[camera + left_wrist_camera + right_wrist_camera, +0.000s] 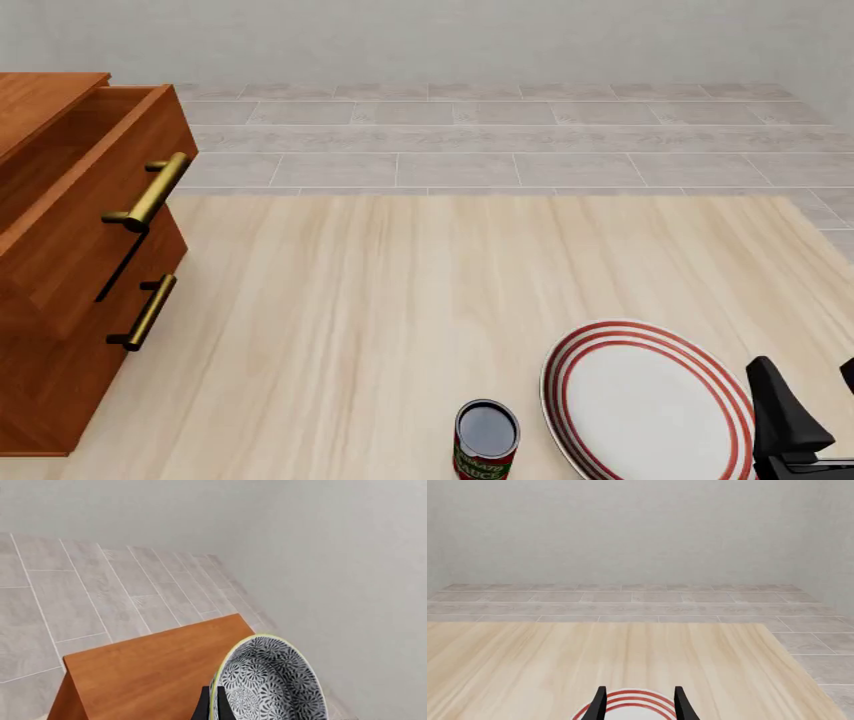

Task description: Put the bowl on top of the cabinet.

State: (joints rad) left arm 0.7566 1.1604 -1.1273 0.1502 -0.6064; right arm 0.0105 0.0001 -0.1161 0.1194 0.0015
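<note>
Left pincer [212, 707] pinching bowl [273, 680] rim, bowl tilted on edge above cabinet [153, 675] top. Right pincer [639, 705] spread, over plate [647, 400] at 5 o'clock of surface [400, 300]; can [485, 440] just beside plate.

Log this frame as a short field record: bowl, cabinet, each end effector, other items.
bowl: pinched at its rim, held tilted above the cabinet top
cabinet: at table's left, top drawer pulled open
left end effector: shut on bowl
right end effector: open, empty, over plate
plate: red-ringed, on table
can: upright beside plate
</note>
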